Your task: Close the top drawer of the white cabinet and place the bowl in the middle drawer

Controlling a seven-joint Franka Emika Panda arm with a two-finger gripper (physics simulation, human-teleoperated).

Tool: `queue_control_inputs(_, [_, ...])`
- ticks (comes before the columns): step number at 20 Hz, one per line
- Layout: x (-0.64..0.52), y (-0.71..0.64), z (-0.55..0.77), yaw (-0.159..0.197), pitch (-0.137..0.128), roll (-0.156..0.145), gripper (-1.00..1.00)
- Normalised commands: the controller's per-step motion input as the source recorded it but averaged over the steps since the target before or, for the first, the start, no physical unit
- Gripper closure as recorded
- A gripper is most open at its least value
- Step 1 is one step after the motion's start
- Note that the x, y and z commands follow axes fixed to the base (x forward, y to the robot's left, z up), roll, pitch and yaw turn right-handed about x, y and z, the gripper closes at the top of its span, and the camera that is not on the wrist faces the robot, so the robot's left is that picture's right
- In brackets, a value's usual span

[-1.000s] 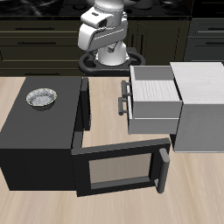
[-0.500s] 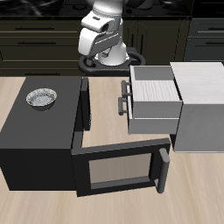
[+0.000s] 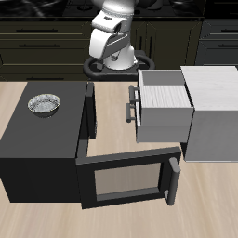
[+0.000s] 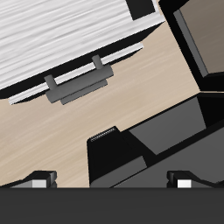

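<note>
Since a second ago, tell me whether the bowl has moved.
No. The bowl sits at the same spot on top of the big black box, equally far from its edges. Only the robot's arm has shifted, at the table's back.

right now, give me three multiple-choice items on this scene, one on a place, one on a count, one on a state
1. Where is the small shiny silver-grey metal bowl?
A. on top of the big black box
B. inside a drawer
C. on the bare table

2. How many drawers of the pale grey-white boxy cabinet are pulled out?
A. none
B. one
C. two

3. How does the black box's windowed door stand?
A. shut
C. missing
B. swung open

Key: 1 A, the bowl rests on the big black box. 2 C, two dark grey bar handles stick out at two levels, the uppermost white box drawer over the second one. 3 B, the door hangs out toward the table's front edge.
</note>
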Motion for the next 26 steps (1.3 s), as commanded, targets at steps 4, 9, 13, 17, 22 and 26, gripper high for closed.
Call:
queue_control_inputs(4, [0.1, 0.0, -0.05, 0.002, 0.012, -0.001, -1.0])
queue_control_inputs(9, [0.1, 0.04, -0.12, 0.022, 0.014, 0.014, -1.0])
queue_control_inputs(13, [0.13, 0.06, -0.1, 0.058, -0.008, -0.002, -1.0])
queue_control_inputs(17, [0.17, 0.1, -0.18, 0.053, 0.016, 0.014, -1.0])
queue_control_inputs(22, [0.06, 0.04, -0.17, 0.003, 0.01, 0.006, -1.0])
queue_control_inputs(26, [0.07, 0.02, -0.19, 0.037, 0.005, -0.007, -1.0])
